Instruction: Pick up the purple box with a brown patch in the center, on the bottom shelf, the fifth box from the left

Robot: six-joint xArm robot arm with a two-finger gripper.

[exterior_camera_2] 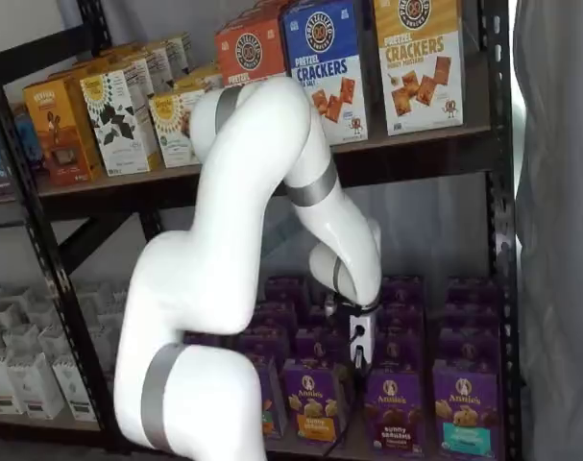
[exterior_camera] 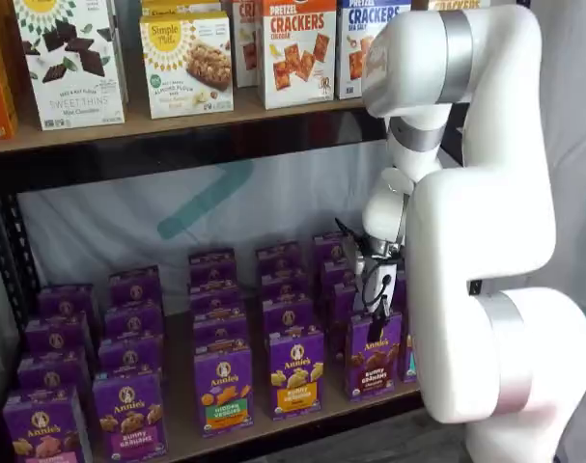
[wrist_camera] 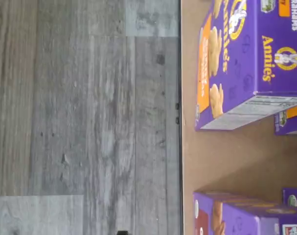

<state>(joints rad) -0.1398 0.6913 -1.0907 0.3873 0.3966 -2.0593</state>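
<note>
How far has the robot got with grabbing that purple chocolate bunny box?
The approach isn't done: the gripper is still in front of the purple box on the bottom shelf. The box stands in its row, not lifted. Whether the fingers are open I cannot tell. Left: reach it, grip it and lift it out.

Purple cartons point(wrist_camera: 251, 63) on tan shelf board point(wrist_camera: 226, 156), grey floor point(wrist_camera: 84, 117) beside.

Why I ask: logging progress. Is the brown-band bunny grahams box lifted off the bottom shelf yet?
No, in a shelf view the purple box stands upright in the front row with its base on the bottom shelf.
</note>
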